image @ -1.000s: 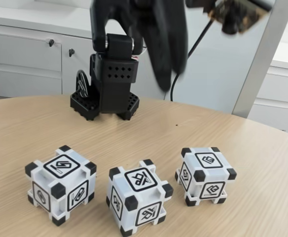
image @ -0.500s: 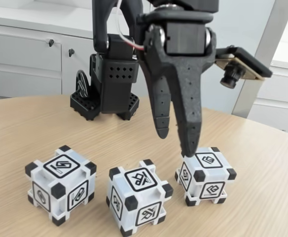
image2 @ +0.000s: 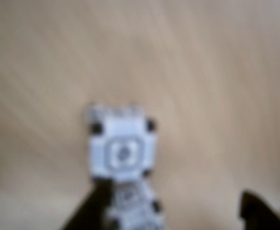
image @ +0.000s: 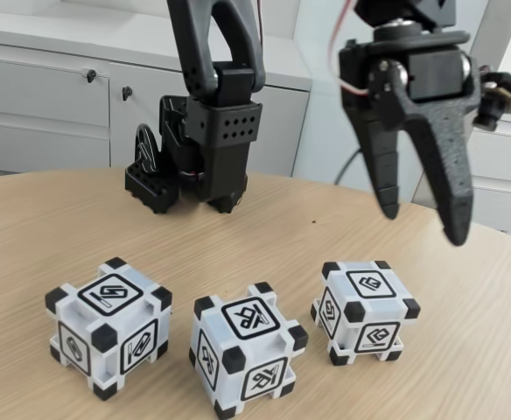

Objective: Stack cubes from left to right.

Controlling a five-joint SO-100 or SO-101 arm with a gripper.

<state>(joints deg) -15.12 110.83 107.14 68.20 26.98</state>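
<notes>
Your wooden table (image: 54, 219) holds three cubes in a row in the fixed view: left cube (image: 107, 325), middle cube (image: 248, 346), right cube (image: 364, 311), none stacked. Your gripper (image: 422, 226) hangs open above the right cube, clear of it.

Black printed arm (image: 216, 96), tapered gripper (image: 423, 223), red-white wires (image: 343, 35)

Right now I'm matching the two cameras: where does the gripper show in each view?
Fixed view: the gripper is at the upper right, open, in the air up and right of the right-hand cube.
Wrist view: the gripper shows as dark fingertips at the bottom edge, left and right.
Shared landmark: the wooden table.
</notes>
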